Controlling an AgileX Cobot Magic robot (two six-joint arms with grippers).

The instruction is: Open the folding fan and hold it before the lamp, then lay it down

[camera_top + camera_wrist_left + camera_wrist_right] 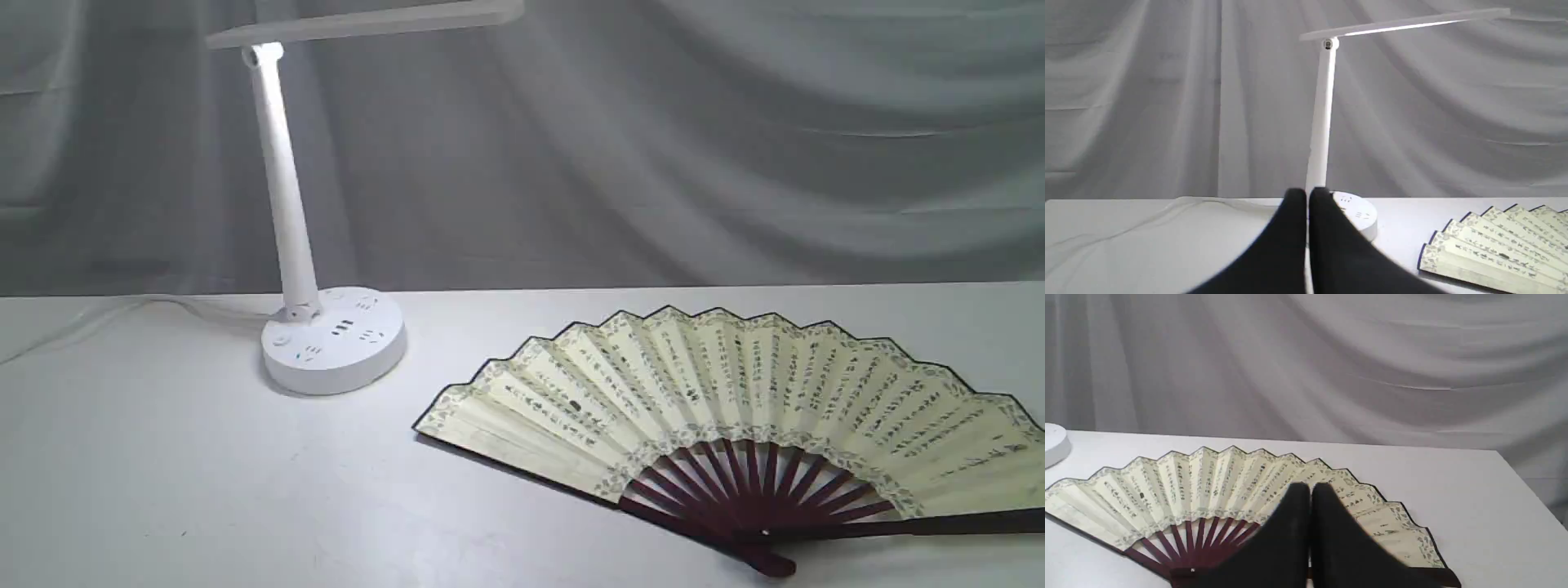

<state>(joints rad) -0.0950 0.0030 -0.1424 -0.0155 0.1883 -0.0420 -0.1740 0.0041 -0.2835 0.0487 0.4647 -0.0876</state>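
Note:
The folding fan (735, 400) lies fully spread and flat on the white table at the right, cream leaf with black calligraphy up, maroon ribs toward the front edge. It also shows in the right wrist view as the fan (1200, 490) and at the edge of the left wrist view as the fan (1498, 245). The white lamp (282, 188) stands at the left, its bar head lit. Neither arm appears in the exterior view. My left gripper (1307, 196) is shut and empty, facing the lamp (1323, 122). My right gripper (1310, 490) is shut and empty above the fan.
The lamp's round base (333, 339) with socket holes sits left of the fan, and its white cord (98, 314) trails off to the left. A grey draped cloth (653, 147) hangs behind the table. The table's right edge (1531, 490) shows in the right wrist view.

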